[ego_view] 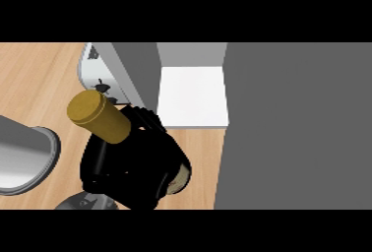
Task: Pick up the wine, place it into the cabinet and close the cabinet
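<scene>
Black, with a mustard-yellow cylindrical neck, the wine [98, 117] is sitting in the grasp of a black hand [138, 165], its flat round end tilting up and to the left. Black fingers [145, 118] are curling round its black body, below the neck. Which hand this is cannot be told for certain; it is coming up from the lower edge, left of centre, and no second hand is showing.

The wine is hovering over the wooden counter [36, 88], just left of the cabinet [294, 123], whose open grey door is filling the right half of the view. A white shelf [193, 96] is lying exposed inside the cabinet, right of the wine and apart from it. The cabinet's grey left side wall is standing just behind the wine, with a pale panel [98, 66] beside it.

At the left edge a grey, rounded object [25, 157] is resting on the counter, well apart from the cabinet.
</scene>
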